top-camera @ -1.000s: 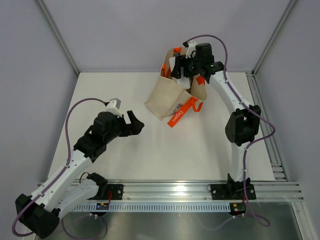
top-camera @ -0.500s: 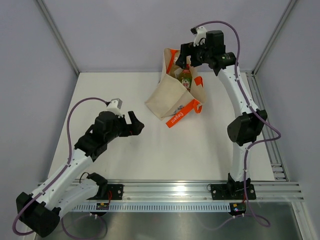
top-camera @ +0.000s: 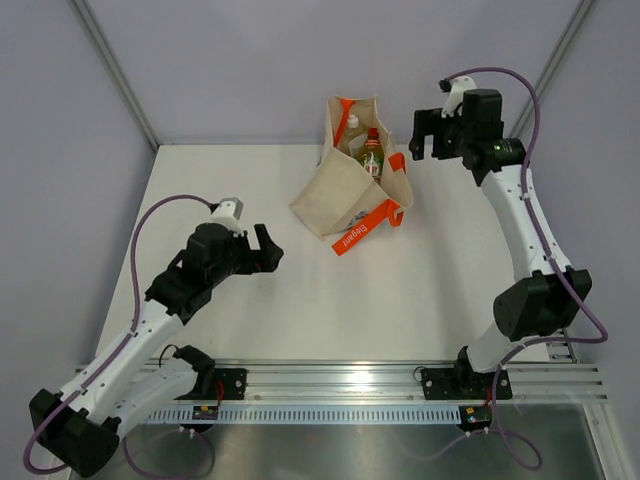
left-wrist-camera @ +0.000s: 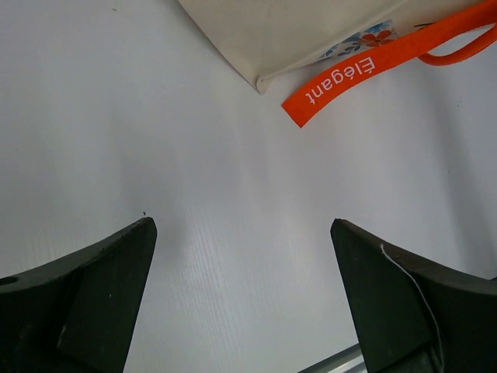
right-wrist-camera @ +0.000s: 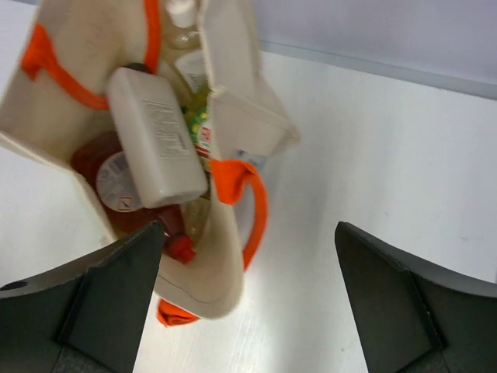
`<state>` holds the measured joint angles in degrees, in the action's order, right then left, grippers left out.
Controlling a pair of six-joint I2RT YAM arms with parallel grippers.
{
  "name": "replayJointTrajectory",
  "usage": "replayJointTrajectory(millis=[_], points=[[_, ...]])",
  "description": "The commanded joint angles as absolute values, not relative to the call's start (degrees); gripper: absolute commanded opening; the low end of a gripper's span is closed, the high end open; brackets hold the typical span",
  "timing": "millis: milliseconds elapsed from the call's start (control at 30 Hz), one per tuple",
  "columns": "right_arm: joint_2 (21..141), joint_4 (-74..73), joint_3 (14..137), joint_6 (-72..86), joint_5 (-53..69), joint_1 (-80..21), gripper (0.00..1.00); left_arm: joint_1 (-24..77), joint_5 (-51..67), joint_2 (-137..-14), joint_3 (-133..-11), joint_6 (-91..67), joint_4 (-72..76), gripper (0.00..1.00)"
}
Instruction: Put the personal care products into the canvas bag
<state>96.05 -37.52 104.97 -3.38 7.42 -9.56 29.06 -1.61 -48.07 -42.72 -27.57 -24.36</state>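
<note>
Now right fingers (right-wrist-camera: 101, 295) spread wide, empty, raised just right of canvas bag (top-camera: 335, 195) at worktop (top-camera: 300, 300) rear. Green bottle (top-camera: 372, 158), white bottle (right-wrist-camera: 159, 148), red bottle (right-wrist-camera: 105, 175) inside bag. Left fingers (left-wrist-camera: 93, 287) wide apart, holding nothing, above worktop.

The bag (top-camera: 335, 195) stands on the white worktop (top-camera: 400, 300), near its far edge. An orange strap (top-camera: 360, 232) lies flat beside it.

Overhead wide, wrist cams close, sharing canvas bag (top-camera: 338, 195)
</note>
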Motion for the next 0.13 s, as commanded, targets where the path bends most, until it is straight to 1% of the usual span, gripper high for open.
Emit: replayJointTrajectory(millis=[0,100], points=[[87.66,-28.49,95.67,-3.68,0.36,-7.56,0.99,28.74,-3.52,-46.58,-43.33,-26.19,-22.41,0.99],[83.25,-23.49,89.94,-5.62,-3.68,-7.38,0.99,28.65,-3.52,-46.50,-43.33,-26.10,-22.59,0.99]])
